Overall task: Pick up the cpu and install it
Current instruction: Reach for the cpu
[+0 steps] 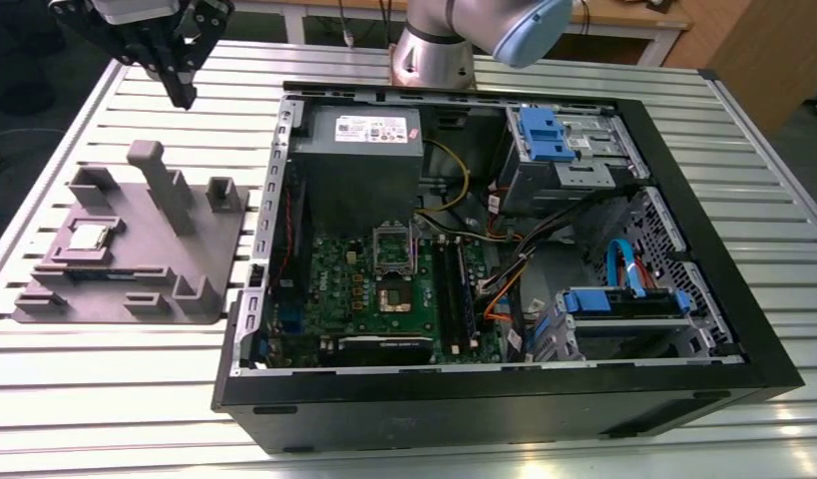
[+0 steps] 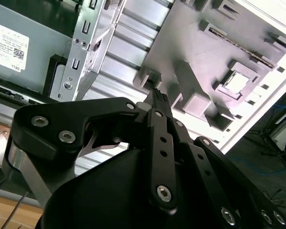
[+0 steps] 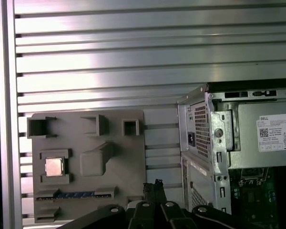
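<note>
Gripper (image 2: 157, 94) apparently closed, well apart from cpu (image 2: 237, 83).

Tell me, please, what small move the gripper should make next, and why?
Probably carry the gripper across until it is above the cpu. The gripper hangs empty and apart from the cpu, which lies in a recess of the grey holder, not yet picked.

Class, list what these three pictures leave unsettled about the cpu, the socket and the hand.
- The cpu on the grey fixture: its orientation mark is too small in the exterior view and both wrist views.
- The motherboard socket: unlatched, but too small in the exterior view to tell whether its pins are straight.
- The hand: its upper part is cut off by the exterior view's top edge.
</note>
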{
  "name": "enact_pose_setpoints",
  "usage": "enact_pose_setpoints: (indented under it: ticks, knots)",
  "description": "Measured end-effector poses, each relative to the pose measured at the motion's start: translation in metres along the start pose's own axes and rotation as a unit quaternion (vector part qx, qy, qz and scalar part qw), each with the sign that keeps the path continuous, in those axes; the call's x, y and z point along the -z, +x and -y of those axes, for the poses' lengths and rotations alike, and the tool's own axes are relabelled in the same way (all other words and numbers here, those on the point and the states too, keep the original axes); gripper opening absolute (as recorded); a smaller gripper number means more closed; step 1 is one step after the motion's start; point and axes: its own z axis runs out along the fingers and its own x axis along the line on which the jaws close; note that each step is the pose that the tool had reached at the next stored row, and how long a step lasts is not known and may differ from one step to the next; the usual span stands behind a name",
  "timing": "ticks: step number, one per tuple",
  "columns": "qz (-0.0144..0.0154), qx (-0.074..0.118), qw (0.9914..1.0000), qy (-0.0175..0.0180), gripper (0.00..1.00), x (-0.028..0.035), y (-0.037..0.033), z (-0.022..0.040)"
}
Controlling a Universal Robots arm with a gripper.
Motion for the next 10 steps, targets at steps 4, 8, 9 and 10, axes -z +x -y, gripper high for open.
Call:
enact_pose_setpoints:
  ticks: [4, 8, 9, 10]
  knots:
    - [-0.0003, 0.0, 1.0, 0.0, 0.1, 0.0, 0.01, 0.0008]
    - [-0.0005, 0.0, 1.0, 0.0, 0.1, -0.0001, 0.0189, 0.0014]
    - [-0.0007, 0.0, 1.0, 0.0, 0.1, -0.0001, 0.0206, 0.0016]
    - [-0.0009, 0.0, 1.0, 0.0001, 0.1, -0.0002, 0.0224, 0.0017]
